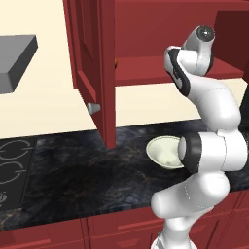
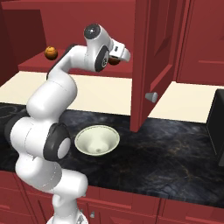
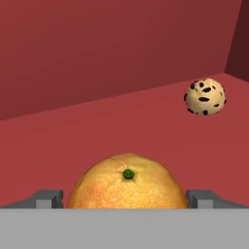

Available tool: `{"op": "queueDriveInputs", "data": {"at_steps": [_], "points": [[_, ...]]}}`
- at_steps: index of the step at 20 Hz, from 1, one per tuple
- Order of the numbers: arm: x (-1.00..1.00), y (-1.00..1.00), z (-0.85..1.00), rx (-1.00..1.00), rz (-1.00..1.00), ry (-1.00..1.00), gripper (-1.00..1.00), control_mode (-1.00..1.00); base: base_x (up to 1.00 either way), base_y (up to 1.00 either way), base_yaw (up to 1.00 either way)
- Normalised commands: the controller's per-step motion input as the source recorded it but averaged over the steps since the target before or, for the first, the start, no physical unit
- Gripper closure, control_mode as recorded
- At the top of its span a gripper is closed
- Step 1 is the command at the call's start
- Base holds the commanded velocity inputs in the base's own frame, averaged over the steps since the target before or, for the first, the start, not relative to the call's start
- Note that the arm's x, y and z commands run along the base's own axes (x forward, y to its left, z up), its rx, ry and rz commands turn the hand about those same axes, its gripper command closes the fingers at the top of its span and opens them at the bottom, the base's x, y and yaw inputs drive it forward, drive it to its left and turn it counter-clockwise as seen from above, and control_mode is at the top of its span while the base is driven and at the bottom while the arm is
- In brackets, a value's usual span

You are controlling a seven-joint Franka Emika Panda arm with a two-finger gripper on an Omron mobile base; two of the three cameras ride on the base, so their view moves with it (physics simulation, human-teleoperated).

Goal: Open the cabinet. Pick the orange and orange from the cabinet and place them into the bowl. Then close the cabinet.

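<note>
Hand view puts one orange (image 3: 127, 182) low at centre, between the two finger tips (image 3: 47, 198) of the claw (image 3: 127, 202); the tips stand wide, one on each side of the fruit, and whether they touch it I cannot tell. A tan speckled ball (image 3: 204, 97) sits at upper right on the shelf (image 3: 73, 146). Right base view shows the cabinet (image 2: 153, 52) with its doors swung open, the second orange (image 2: 51, 53) at upper left on the shelf, and the bowl (image 2: 97, 140) holding nothing on the counter (image 2: 175, 148) at lower centre. Opening looks done; both oranges and the closing are left.
</note>
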Motion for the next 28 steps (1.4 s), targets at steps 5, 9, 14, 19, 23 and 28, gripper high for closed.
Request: {"op": "queueDriveInputs", "data": {"at_steps": [5,9,14,19,23,28], "points": [[0.00,0.00,-0.24,0.00,0.00,0.00,1.00,-1.00,0.00,0.00,0.00],[0.00,0.00,-0.04,0.00,0.00,0.00,1.00,-1.00,0.00,0.00,0.00],[0.00,0.00,0.00,0.00,0.00,0.00,1.00,-1.00,0.00,0.00,0.00],[-0.14,0.01,0.00,0.00,0.00,0.00,1.00,-1.00,0.00,0.00,0.00],[-0.57,0.00,0.03,0.00,0.00,-0.01,1.00,-1.00,0.00,0.00,0.00],[-0.91,0.00,0.00,0.00,0.00,0.00,1.00,-1.00,0.00,0.00,0.00]]}}
